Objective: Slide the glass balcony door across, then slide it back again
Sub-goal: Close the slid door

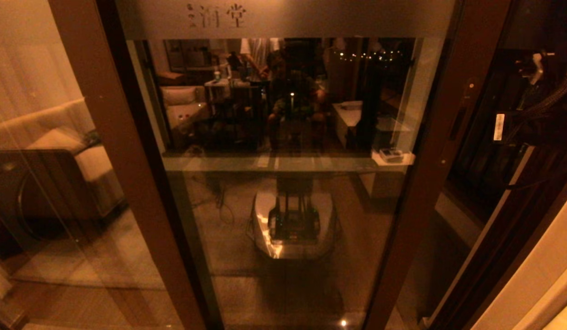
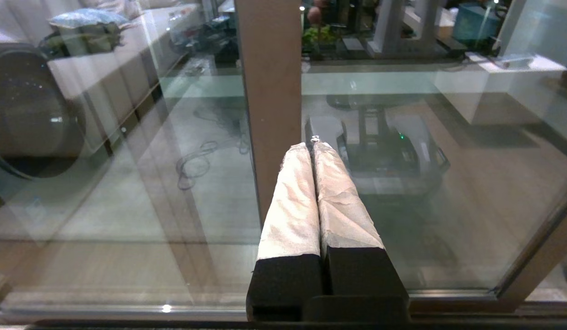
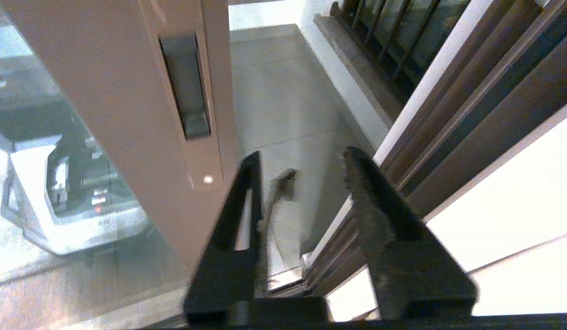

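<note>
The glass balcony door [image 1: 283,183], its frosted band showing unreadable Chinese characters, is standing partly open while the right hand [image 3: 299,158] is gaping beside its handle plate [image 3: 184,87] and the left hand [image 2: 313,146] is pressed together.

Left gripper [image 2: 311,145]: hovering before the glass balcony door [image 2: 270,91], padded fingers pressing together.
Right gripper [image 3: 299,165]: hanging beside the door's handle upright, fingers spreading apart.

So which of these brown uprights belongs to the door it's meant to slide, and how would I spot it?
Start from the frosted band with Chinese characters at the top of the wide glass balcony door. Follow that pane to its right-hand brown upright, beside the open gap. It alone carries a slim recessed handle plate with screws; the upright on the pane's other side is bare.
</note>
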Controlling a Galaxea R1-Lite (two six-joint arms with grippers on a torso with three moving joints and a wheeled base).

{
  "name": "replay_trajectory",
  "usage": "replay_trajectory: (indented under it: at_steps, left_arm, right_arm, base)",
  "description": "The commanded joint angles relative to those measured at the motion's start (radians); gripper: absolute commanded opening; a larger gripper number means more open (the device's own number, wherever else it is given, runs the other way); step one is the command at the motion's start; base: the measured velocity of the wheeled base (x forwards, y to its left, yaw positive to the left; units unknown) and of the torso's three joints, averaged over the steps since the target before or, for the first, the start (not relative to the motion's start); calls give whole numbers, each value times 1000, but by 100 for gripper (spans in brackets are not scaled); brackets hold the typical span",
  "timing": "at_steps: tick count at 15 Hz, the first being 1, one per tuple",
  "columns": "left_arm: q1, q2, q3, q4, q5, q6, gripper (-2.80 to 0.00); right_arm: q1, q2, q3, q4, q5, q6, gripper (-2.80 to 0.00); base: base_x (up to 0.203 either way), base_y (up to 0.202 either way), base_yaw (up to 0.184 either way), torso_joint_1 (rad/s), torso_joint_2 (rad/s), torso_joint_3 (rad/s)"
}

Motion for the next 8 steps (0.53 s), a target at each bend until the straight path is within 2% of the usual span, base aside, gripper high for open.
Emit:
replay_trajectory:
  at_steps: [1,8]
  left_arm:
    - [0,0,20,-1,0,-1,-280]
    - [-1,0,21,-1,-1,0,-280]
  right_arm:
    - [33,53,-53,17,-10,1,-280]
    - [72,155,-129,21,-13,5,-280]
  base:
    - [0,0,0,0,0,0]
    - [0,0,0,0,0,0]
